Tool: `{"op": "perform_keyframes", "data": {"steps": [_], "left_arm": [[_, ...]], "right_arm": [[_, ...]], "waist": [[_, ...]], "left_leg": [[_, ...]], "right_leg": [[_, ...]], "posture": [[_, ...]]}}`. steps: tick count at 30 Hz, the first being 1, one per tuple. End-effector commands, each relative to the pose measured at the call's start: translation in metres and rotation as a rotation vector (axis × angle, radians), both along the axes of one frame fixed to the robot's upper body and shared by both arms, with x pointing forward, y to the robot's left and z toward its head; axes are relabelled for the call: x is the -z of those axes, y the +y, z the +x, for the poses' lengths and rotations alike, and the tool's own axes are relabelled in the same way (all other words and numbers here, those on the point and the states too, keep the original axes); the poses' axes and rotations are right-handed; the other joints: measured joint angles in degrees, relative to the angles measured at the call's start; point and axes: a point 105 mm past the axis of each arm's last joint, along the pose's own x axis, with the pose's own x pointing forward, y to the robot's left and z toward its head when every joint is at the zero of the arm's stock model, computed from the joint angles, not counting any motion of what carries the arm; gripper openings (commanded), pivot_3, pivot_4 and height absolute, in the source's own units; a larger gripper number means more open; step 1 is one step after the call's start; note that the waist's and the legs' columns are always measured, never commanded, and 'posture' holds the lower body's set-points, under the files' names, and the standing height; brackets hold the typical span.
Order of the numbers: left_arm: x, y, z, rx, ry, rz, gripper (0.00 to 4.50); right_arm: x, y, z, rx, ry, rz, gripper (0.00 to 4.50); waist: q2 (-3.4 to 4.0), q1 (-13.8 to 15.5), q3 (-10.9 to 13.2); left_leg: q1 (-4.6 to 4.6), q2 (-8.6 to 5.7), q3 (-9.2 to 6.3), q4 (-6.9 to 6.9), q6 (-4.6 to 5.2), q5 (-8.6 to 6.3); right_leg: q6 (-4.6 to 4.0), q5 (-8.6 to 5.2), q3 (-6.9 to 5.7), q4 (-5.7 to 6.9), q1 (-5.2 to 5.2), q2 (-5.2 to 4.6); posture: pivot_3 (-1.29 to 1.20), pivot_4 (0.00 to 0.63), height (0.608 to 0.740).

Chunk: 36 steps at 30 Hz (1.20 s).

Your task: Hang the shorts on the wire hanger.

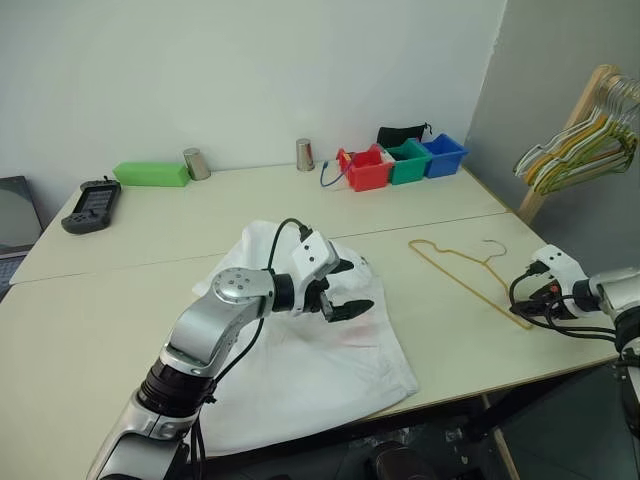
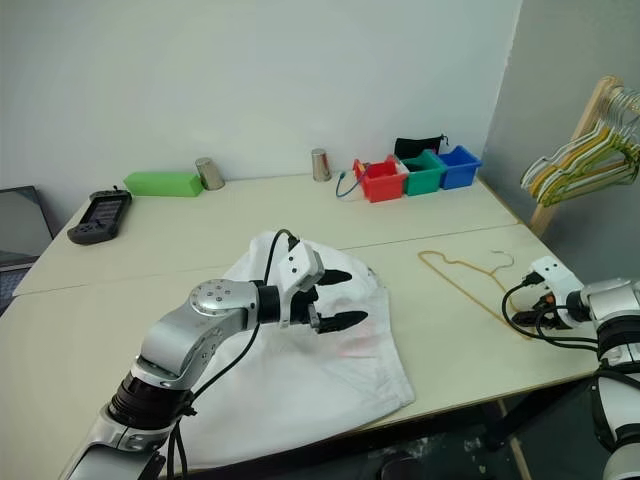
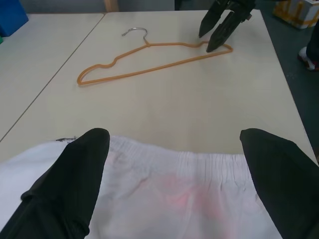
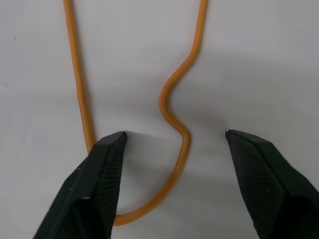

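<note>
White shorts (image 1: pixel 310 370) spread flat lower centre of table (image 1: pixel 120 300), left gripper (image 1: pixel 345 290) hovering above them with fingers wide, wire hanger (image 1: pixel 465 270) flat at centre right, right gripper (image 4: pixel 174 149) fingers apart straddling hanger's end loop, not closed on it

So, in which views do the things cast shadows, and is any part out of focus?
Right wrist view: the hanger casts a soft grey shadow on the table beside its wire; the right pincer fingertips look slightly soft. Left wrist view: the left pincer fingers are blurred at the edges, while the shorts and hanger stay sharp. Left eye view: even light, faint shadows.
</note>
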Motion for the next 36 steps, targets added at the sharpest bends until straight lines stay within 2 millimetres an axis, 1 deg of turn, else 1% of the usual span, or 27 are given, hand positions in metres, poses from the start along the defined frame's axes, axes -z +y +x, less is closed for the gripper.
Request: {"op": "perform_keyframes", "data": {"steps": [1,2,6,8,9,10,11,16,19,20,22,27,29,30,31,32,33,36], "left_arm": [[-0.014,0.001,0.002,-0.001,-0.050,-0.021,4.50],[-0.014,0.001,0.003,-0.003,-0.051,-0.020,4.50],[-0.014,0.001,0.002,-0.007,-0.050,-0.022,4.50],[-0.014,0.002,0.002,-0.009,-0.049,-0.022,4.50],[-0.013,0.002,0.002,-0.010,-0.049,-0.022,4.50],[-0.013,0.002,0.002,-0.010,-0.049,-0.022,4.50],[-0.013,0.002,0.003,-0.011,-0.050,-0.022,4.50],[-0.013,0.002,0.004,-0.012,-0.050,-0.025,4.50],[-0.013,0.006,0.005,-0.021,-0.053,-0.022,4.50],[-0.015,0.009,0.009,-0.038,-0.061,-0.023,4.50],[-0.025,0.022,0.021,-0.101,-0.086,-0.037,4.50],[-0.042,0.046,0.037,-0.186,-0.113,-0.065,4.50],[-0.065,0.069,0.050,-0.251,-0.135,-0.098,4.50],[-0.079,0.082,0.055,-0.269,-0.144,-0.116,4.50],[-0.089,0.090,0.058,-0.278,-0.151,-0.131,4.50],[-0.096,0.096,0.060,-0.276,-0.151,-0.134,4.50],[-0.099,0.097,0.061,-0.256,-0.145,-0.135,4.50],[-0.108,0.097,0.068,-0.215,-0.150,-0.125,4.50]], "right_arm": [[0.004,-0.003,-0.002,0.016,0.018,-0.016,2.34],[0.004,-0.003,-0.002,0.015,0.018,-0.016,2.16],[0.004,-0.002,-0.002,0.009,0.020,-0.014,1.11],[0.004,-0.002,-0.001,0.005,0.020,-0.016,0.66],[0.004,-0.002,-0.001,0.004,0.019,-0.018,0.35],[0.003,-0.002,-0.001,0.004,0.018,-0.019,0.13],[0.003,-0.002,-0.001,0.001,0.016,-0.022,0.01],[-0.002,0.000,0.001,-0.047,-0.002,-0.033,0.01],[-0.015,-0.003,0.011,-0.186,-0.104,-0.201,0.01],[-0.022,-0.003,0.015,-0.245,-0.145,-0.261,0.01],[-0.039,0.002,0.026,-0.343,-0.238,-0.363,0.01],[-0.062,0.012,0.040,-0.453,-0.368,-0.503,0.01],[-0.085,0.026,0.056,-0.499,-0.513,-0.614,0.01],[-0.098,0.040,0.063,-0.553,-0.609,-0.684,0.01],[-0.107,0.050,0.067,-0.592,-0.675,-0.730,0.01],[-0.115,0.062,0.069,-0.645,-0.738,-0.775,0.01],[-0.120,0.071,0.071,-0.669,-0.782,-0.784,0.01],[-0.144,0.097,0.076,-0.721,-0.947,-0.848,0.01]], "waist": [[-0.01,0.00,0.00],[-0.01,0.00,0.00],[-0.02,0.01,-0.01],[-0.02,0.01,0.00],[-0.02,0.01,0.00],[-0.02,0.01,-0.01],[-0.02,0.01,0.00],[-0.03,0.02,0.00],[-0.02,-0.02,0.00],[-0.02,-0.06,0.00],[0.05,-0.11,0.05],[0.06,-0.28,0.08],[0.04,-0.27,0.09],[0.03,-0.27,0.12],[0.04,-0.31,0.13],[0.04,-0.34,0.14],[0.05,-0.32,0.14],[0.07,-0.08,0.12]], "left_leg": [[0.00,0.00,0.00,0.00,0.00,0.00],[0.00,0.00,0.00,0.00,0.00,0.00],[0.00,0.00,0.00,0.00,0.00,0.00],[0.00,0.00,-0.01,0.00,0.00,0.00],[0.00,0.00,0.00,0.00,0.00,0.00],[0.00,0.00,0.00,0.00,0.00,0.00],[0.00,0.00,0.00,0.00,0.00,0.00],[0.00,0.00,0.00,0.00,0.00,0.00],[0.00,0.00,0.01,0.00,-0.01,0.00],[0.00,0.00,0.02,0.00,-0.01,0.00],[-0.01,-0.01,0.06,-0.01,-0.01,-0.01],[-0.02,0.02,0.07,-0.07,-0.01,-0.01],[-0.02,0.03,0.07,-0.07,-0.02,-0.01],[-0.05,0.03,0.07,-0.07,-0.02,-0.01],[-0.06,0.03,0.06,-0.06,-0.02,-0.01],[-0.09,0.02,0.06,-0.06,-0.02,-0.01],[-0.13,0.02,0.06,-0.07,-0.02,-0.01],[-0.20,0.01,0.04,-0.09,-0.03,-0.02]], "right_leg": [[0.00,0.00,0.00,0.00,0.00,0.00],[0.00,0.00,0.00,0.00,0.00,0.00],[0.00,0.00,0.01,0.00,0.00,0.00],[0.00,0.00,0.01,0.00,0.00,0.00],[0.00,0.00,0.00,0.00,0.01,0.00],[0.00,0.00,0.01,0.00,0.00,0.00],[0.00,0.00,0.01,0.00,0.00,0.00],[0.00,0.00,0.00,-0.01,0.01,0.00],[0.00,0.00,0.01,-0.01,0.00,0.00],[0.00,0.00,0.02,-0.01,-0.01,0.00],[0.01,0.00,0.05,-0.01,-0.04,0.00],[0.01,-0.01,0.06,0.00,-0.12,0.03],[0.02,-0.01,0.06,-0.02,-0.11,0.03],[0.02,-0.01,0.07,-0.01,-0.16,0.03],[0.02,-0.01,0.09,0.06,-0.21,0.03],[0.02,-0.01,0.11,0.12,-0.31,0.03],[0.02,-0.01,0.16,0.15,-0.40,0.05],[0.05,-0.03,0.09,0.13,-0.44,0.05]], "posture": [[-0.17,0.014,0.740],[-0.17,0.013,0.740],[-0.16,0.012,0.740],[-0.16,0.012,0.740],[-0.16,0.012,0.740],[-0.16,0.012,0.740],[-0.16,0.012,0.740],[-0.17,0.013,0.740],[-0.17,0.013,0.740],[-0.17,0.012,0.740],[-0.17,0.011,0.740],[-0.15,0.007,0.740],[-0.14,0.006,0.740],[-0.13,0.003,0.740],[-0.13,0.003,0.740],[-0.13,0.001,0.740],[-0.13,0.000,0.740],[-0.13,0.000,0.740]]}}
